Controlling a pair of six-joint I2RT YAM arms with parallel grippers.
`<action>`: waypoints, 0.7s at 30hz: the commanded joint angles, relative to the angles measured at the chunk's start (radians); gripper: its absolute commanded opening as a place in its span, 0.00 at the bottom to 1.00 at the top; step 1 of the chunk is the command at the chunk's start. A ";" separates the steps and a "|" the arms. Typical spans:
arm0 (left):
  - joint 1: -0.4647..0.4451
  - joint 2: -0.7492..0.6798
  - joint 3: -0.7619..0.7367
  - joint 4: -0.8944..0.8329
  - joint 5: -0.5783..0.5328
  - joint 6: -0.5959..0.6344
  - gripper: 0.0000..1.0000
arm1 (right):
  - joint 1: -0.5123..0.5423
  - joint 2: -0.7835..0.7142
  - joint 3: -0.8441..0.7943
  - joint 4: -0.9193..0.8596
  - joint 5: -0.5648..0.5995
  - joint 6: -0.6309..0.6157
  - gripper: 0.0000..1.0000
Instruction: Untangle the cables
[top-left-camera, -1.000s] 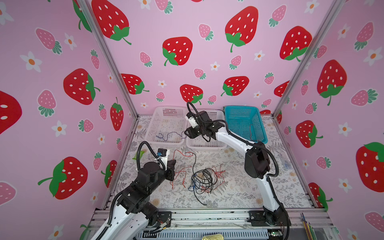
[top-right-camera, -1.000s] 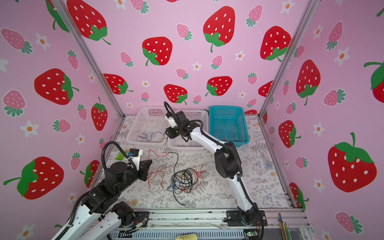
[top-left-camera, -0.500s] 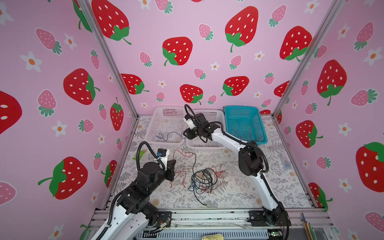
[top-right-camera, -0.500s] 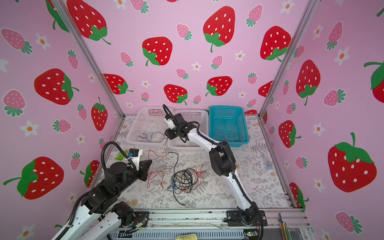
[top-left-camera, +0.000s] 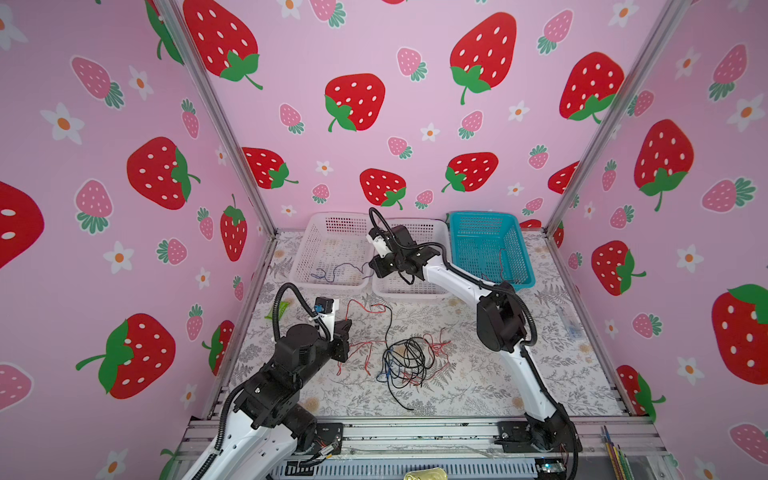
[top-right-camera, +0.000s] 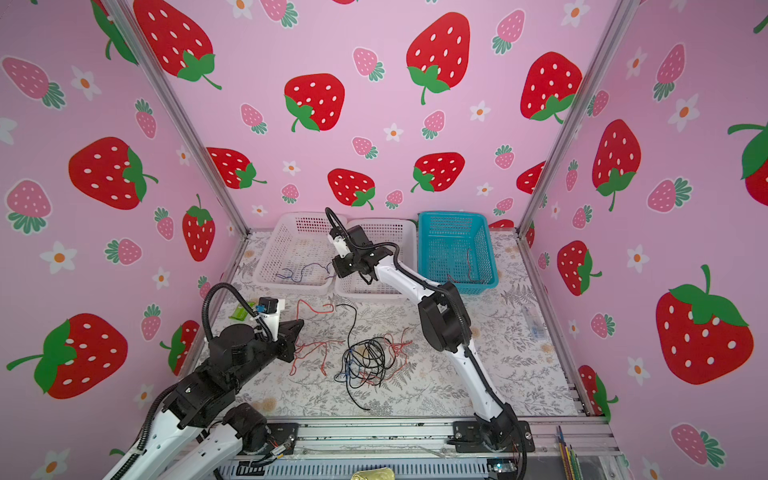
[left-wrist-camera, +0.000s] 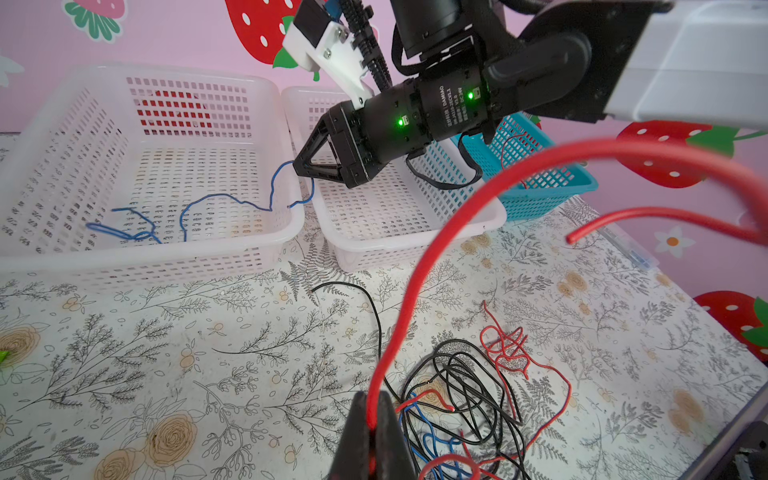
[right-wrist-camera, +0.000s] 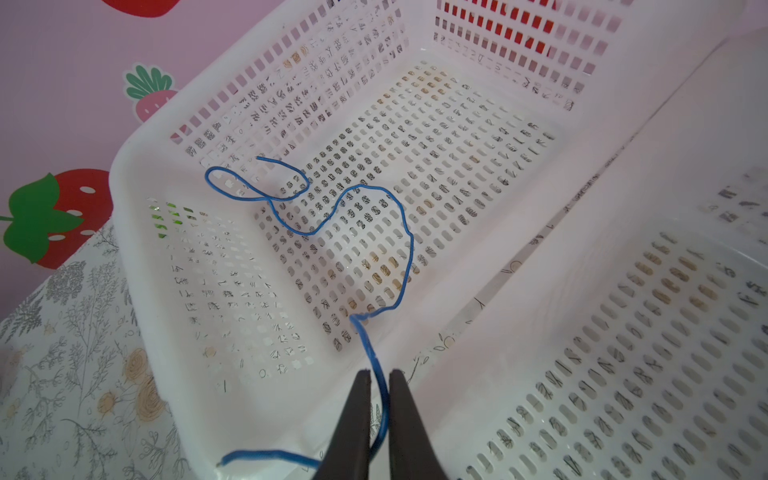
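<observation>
Sorting one strand at a time is the step in hand, we judge: the right gripper (right-wrist-camera: 379, 376) is pinched on the blue cable (right-wrist-camera: 405, 249) above the adjoining rims of the left white basket (right-wrist-camera: 137, 174) and the middle white basket (top-left-camera: 409, 291); most of that cable lies on the left basket's floor, while a short tail beyond the grip hangs at the rim; the left gripper (left-wrist-camera: 374, 401) is clenched on a red cable (left-wrist-camera: 415, 270), which arches up from the tangle (top-left-camera: 405, 361) of black, red and blue strands in the middle of the table (top-left-camera: 478, 386). Next, we think, the right arm must carry the tail inward over the basket before letting go, or it may slide out; the left arm must draw its red strand out slowly, so that the knot is not dragged along. The teal basket (top-left-camera: 482, 215) holds a thin red wire (left-wrist-camera: 511, 145); we see nothing in the middle basket.
</observation>
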 joint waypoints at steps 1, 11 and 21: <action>0.006 -0.011 -0.004 0.030 0.002 0.009 0.00 | 0.004 -0.018 0.020 0.008 -0.001 -0.014 0.08; 0.006 -0.009 -0.006 0.031 0.004 0.010 0.00 | 0.021 0.023 0.109 0.020 0.006 -0.014 0.03; 0.006 -0.009 -0.005 0.033 0.009 0.009 0.00 | 0.055 0.065 0.129 0.058 -0.004 -0.014 0.02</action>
